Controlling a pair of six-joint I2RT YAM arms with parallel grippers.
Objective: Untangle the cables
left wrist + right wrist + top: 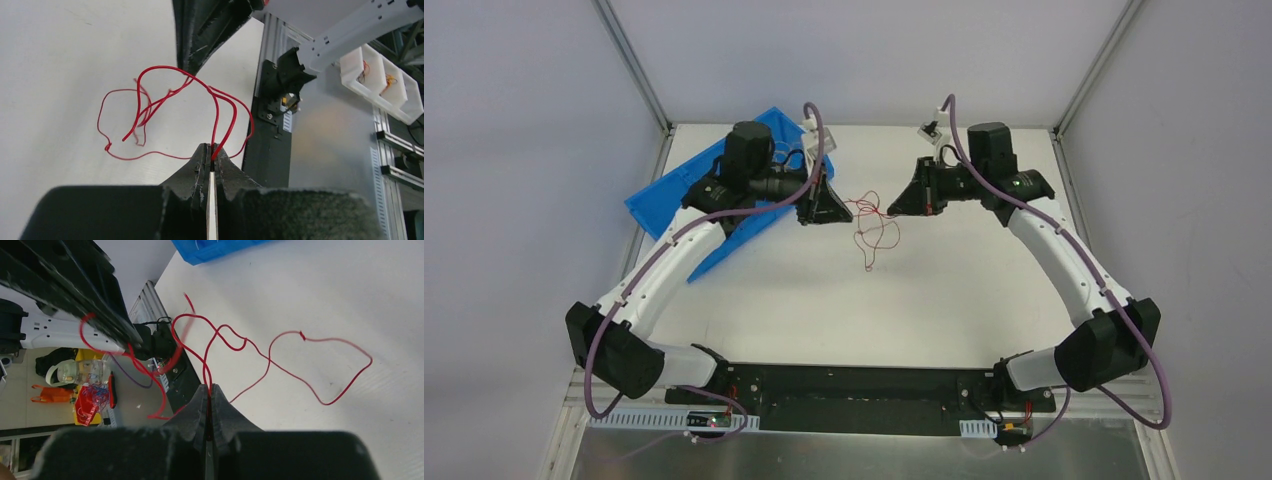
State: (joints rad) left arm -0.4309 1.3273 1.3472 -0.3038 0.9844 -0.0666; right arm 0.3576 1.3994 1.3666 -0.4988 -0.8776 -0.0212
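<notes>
- L gripper (212, 150) & R gripper (210, 388), mid-frame, both clamping the red cables (217, 120).
- Step, prob.: pulling the tangle apart.
- Next is calling for slow outward spreading.

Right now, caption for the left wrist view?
Left pincer shut on red cables looping over the white table.

Count: 2 arms, left arm (674, 250) and right arm (1064, 250). 2 grippers, left gripper (834, 205) and right gripper (894, 204). 1 blue bin (664, 200), upper left. 1 table (844, 310). 1 tangle of red cables (874, 228), centre; strand count unreadable.
</notes>
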